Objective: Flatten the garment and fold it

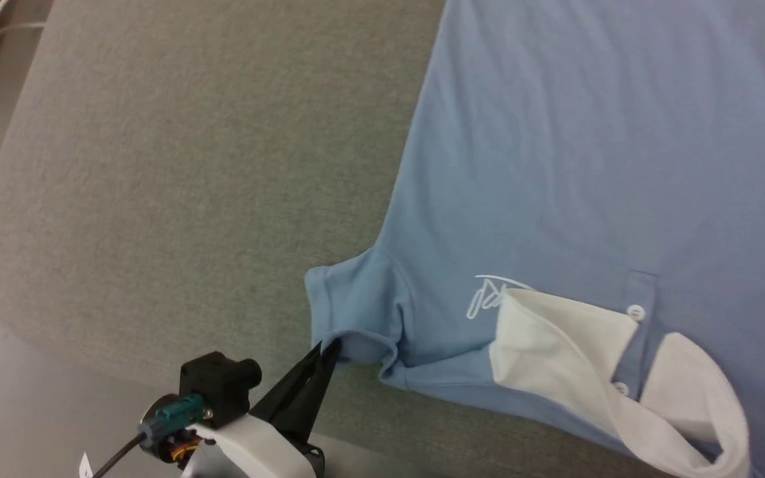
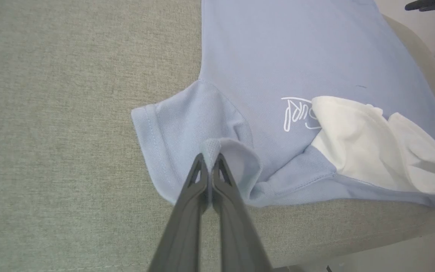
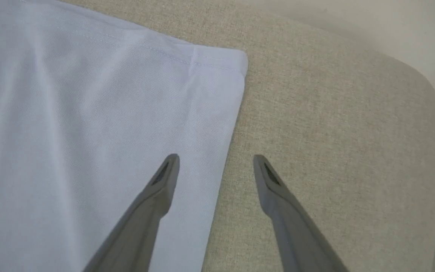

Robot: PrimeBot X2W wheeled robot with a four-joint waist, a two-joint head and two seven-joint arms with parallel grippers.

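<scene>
Head view: your light blue knit polo shirt (image 1: 555,166), flat on grey fabric table (image 1: 190,166), collar (image 1: 555,338) near, length running away; left end effector (image 1: 329,346) pinches sleeve (image 1: 349,305); right end effector (image 3: 215,158) spread wide.

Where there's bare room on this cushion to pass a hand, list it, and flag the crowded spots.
Free: the wide grey cushion left of the garment, beyond its sleeve; the strip between the hem corner and the cushion's rounded edge, by the open right gripper. Crowded: the near edge, where the left gripper pinches the sleeve, and the white collar.
</scene>
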